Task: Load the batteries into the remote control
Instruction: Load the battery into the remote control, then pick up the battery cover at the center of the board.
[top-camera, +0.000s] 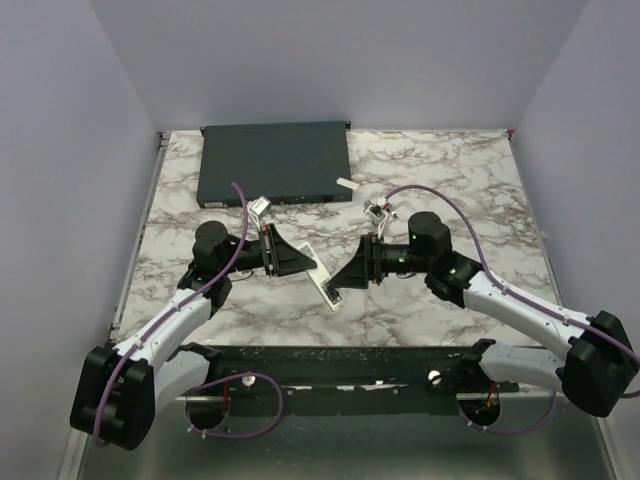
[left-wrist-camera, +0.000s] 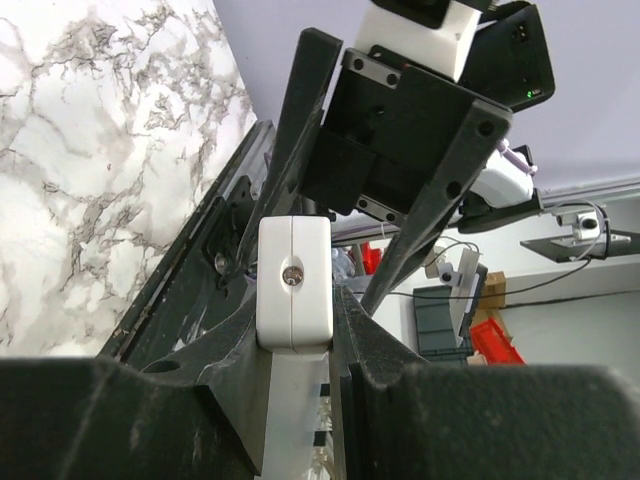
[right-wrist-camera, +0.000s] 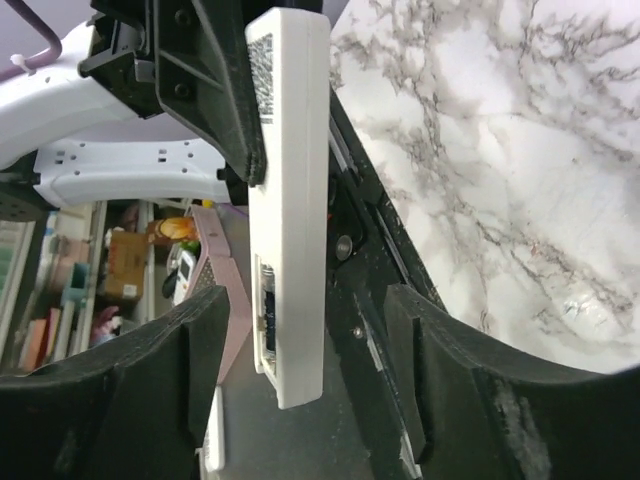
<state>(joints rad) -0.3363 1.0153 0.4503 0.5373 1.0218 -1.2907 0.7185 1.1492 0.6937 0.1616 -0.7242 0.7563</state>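
White remote control (right-wrist-camera: 295, 200) | left tool (left-wrist-camera: 297, 320) pinches it | right tool (right-wrist-camera: 305, 310) spread, gaps both edges

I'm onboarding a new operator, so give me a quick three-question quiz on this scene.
1. Which gripper clamps the remote control?
2. True or false: the dark-grey box lies between the arms' bases.
3. The right gripper is: A) shut on the remote control, B) open, straddling the remote control, C) resting on the dark-grey box.
Key: 1 left gripper; 2 false; 3 B.
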